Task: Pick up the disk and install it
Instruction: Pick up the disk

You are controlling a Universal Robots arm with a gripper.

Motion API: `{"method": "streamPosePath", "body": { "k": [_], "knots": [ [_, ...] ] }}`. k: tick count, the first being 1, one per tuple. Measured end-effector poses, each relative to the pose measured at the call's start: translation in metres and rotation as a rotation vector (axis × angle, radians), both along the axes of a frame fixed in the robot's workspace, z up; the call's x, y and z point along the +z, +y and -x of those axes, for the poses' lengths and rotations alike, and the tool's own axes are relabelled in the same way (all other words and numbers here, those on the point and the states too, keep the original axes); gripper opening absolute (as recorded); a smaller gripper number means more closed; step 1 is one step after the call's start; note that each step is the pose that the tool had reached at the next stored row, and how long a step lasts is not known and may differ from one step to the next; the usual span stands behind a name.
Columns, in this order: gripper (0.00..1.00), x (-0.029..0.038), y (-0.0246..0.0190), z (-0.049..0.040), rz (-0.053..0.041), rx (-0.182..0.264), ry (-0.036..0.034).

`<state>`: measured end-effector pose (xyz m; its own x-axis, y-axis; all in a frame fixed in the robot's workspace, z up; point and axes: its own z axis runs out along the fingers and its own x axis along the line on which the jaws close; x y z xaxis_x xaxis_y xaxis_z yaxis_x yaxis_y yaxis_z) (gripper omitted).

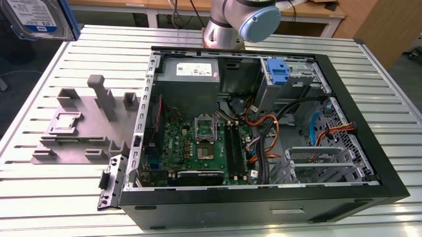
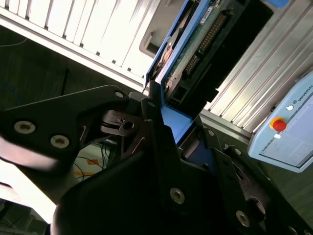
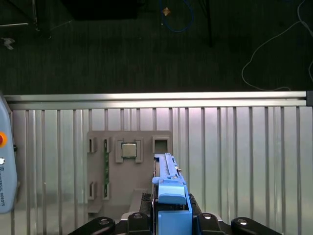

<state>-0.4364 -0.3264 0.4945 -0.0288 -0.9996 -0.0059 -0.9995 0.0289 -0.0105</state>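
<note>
Exterior view first: we've got the disk (image 1: 39,19) in the exterior view's top left corner, silver face with a blue-and-white label and blue plastic rails round the edges, hanging well clear of the slatted metal desk (image 1: 66,197); the open computer case (image 1: 264,197) sits well apart from it toward the exterior view's right, with a blue caddy (image 1: 279,74) in a far bay and a grey power supply (image 1: 189,74) near that; a grey moulded fixture (image 1: 86,128) with upright posts lies on the desk beside the case; the arm base (image 1: 244,22) stands at the back.

Second wrist view: the pincer (image 2: 178,122) is clamped on the disk (image 2: 195,44), matte black fingers (image 2: 156,127) pressed against the blue rails on either side; we see the green circuit-board underside, and the long axis runs straight out away from the pincer; a pale blue teach pendant (image 2: 288,127) with a red button sits off to one side.

First wrist view: the disk (image 3: 170,181) shows edge-on, a thin blue rail sticking out of the pincer (image 3: 171,218) above the fixture (image 3: 122,186), which holds a small square chip (image 3: 128,150); our read is that the pickup is done and the disk isn't in the case yet.
</note>
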Motion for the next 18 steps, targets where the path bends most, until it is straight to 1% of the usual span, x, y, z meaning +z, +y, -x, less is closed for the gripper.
{"method": "streamPosePath", "body": {
  "k": [3,9,18],
  "knots": [
    [0.37,0.0022,0.0,0.0,0.0,0.0,0.0],
    [0.37,0.0024,0.0,-0.0001,0.0,0.0,-0.0001],
    [0.37,0.0024,0.0,-0.006,0.0,0.0,0.0]
  ]
}}
